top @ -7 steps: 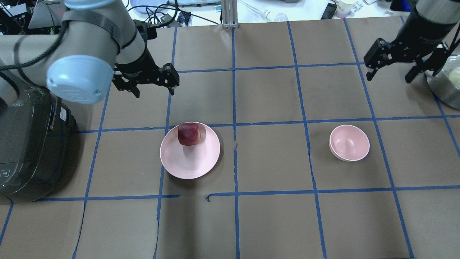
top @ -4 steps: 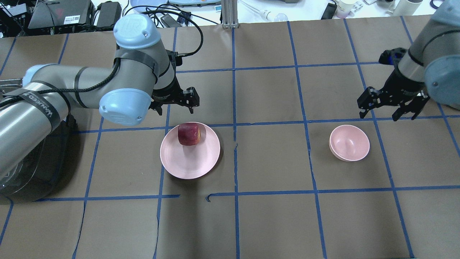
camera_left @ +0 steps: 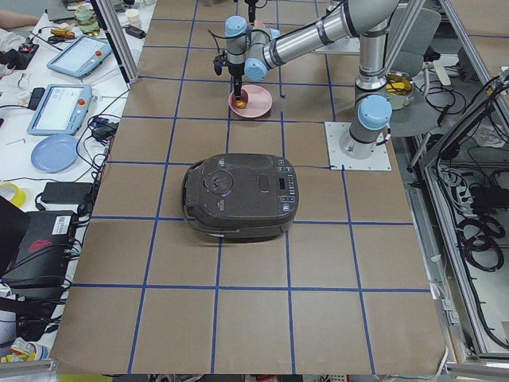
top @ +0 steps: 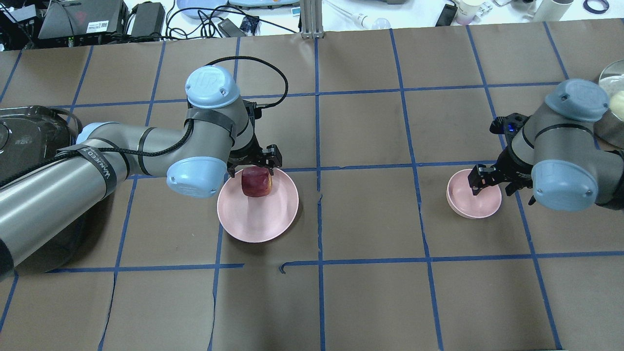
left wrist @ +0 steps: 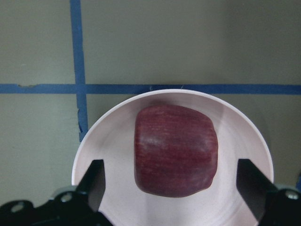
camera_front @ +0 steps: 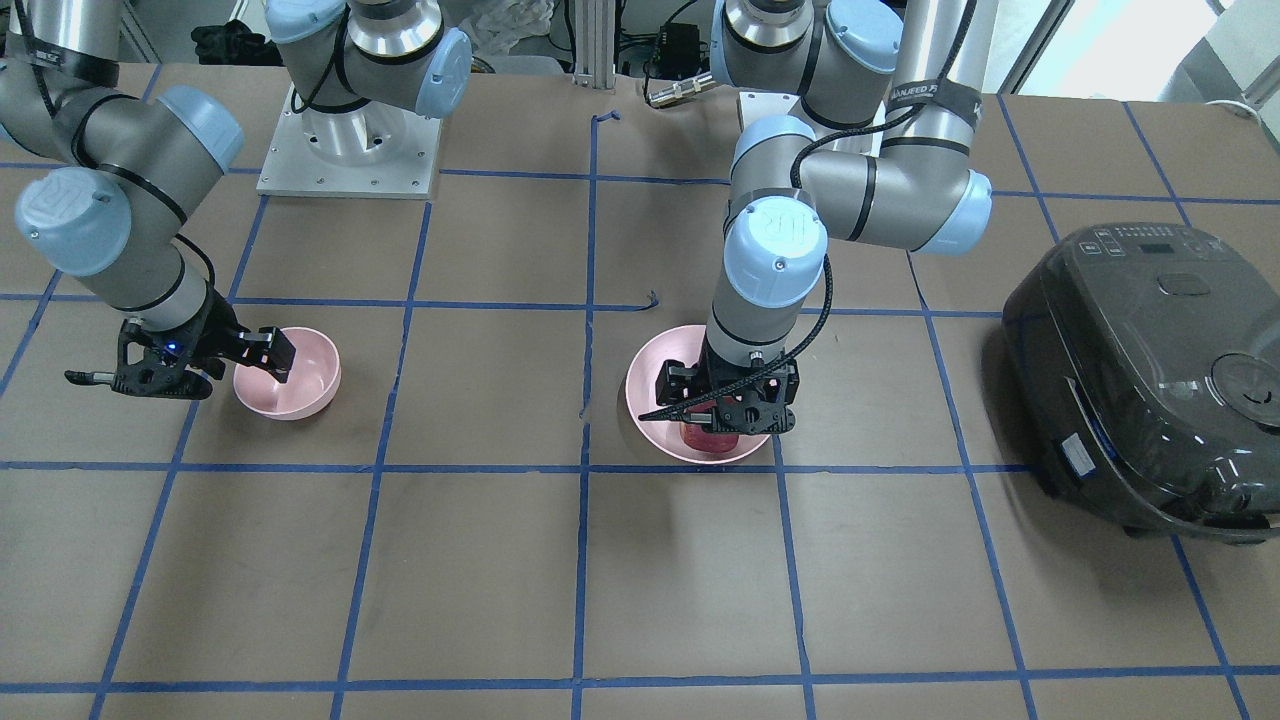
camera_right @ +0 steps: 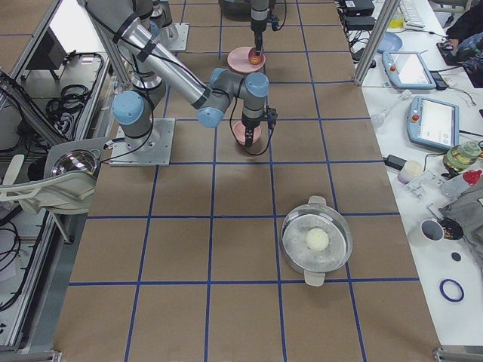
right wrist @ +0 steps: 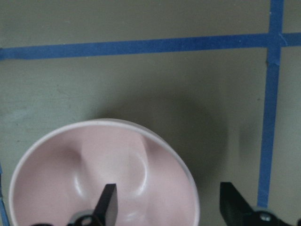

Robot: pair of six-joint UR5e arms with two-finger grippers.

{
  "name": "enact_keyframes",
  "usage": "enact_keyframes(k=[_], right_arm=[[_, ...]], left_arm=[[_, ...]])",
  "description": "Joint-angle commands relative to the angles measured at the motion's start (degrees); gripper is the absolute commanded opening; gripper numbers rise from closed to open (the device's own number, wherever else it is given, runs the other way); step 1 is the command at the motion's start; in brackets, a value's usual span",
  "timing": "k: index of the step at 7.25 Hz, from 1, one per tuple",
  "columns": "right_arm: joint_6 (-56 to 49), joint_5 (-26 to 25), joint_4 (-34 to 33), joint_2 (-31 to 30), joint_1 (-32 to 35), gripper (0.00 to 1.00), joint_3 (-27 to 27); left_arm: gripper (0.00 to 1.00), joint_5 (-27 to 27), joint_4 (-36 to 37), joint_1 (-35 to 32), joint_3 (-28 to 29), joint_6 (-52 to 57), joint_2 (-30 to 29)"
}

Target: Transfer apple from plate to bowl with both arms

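The dark red apple (top: 257, 183) sits on the far part of the pale pink plate (top: 253, 224). My left gripper (top: 253, 163) is open and low over the plate. In the left wrist view its fingers (left wrist: 94, 181) stand either side of the apple (left wrist: 176, 150), apart from it. The small pink bowl (top: 470, 204) stands to the right and is empty. My right gripper (top: 492, 184) is open and straddles the bowl's right rim. In the right wrist view one finger (right wrist: 108, 202) is inside the bowl (right wrist: 61, 169) and the other is outside.
A black rice cooker (top: 29, 141) stands at the left edge, behind my left arm. A metal pot (top: 615, 109) with a pale ball in it sits at the far right edge. Cables and devices (top: 219, 19) lie beyond the far table edge.
My left gripper has moved nearer and down to stand around the apple. My right gripper has moved nearer and down onto the bowl's rim. The apple, plate and bowl have not moved.
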Motion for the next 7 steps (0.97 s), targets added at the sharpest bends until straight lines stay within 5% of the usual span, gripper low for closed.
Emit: enact_keyframes(k=[1, 4, 5, 6, 7], right_arm=[[-3.1, 0.08, -1.25, 0.05, -0.35, 0.0, 0.57], [-2.93, -0.27, -0.55, -0.21, -0.35, 0.0, 0.14], [-2.14, 0.34, 0.41, -0.38, 0.17, 0.0, -2.13], [-1.35, 2.61, 5.81, -0.21, 0.52, 0.0, -6.94], [1.7, 7.24, 11.26, 0.4, 1.31, 0.0, -10.99]], left_arm=[[1.0, -1.11, 3.45, -0.04, -0.29, 0.53, -2.6], [1.0, -0.67, 3.47, -0.12, -1.17, 1.58, -3.84], [0.83, -0.76, 3.47, -0.13, -1.09, 2.11, -3.41], [0.49, -0.76, 3.38, -0.13, -1.52, 2.64, -3.41], [0.32, -0.5, 3.38, -0.13, -1.26, 4.04, -3.23]])
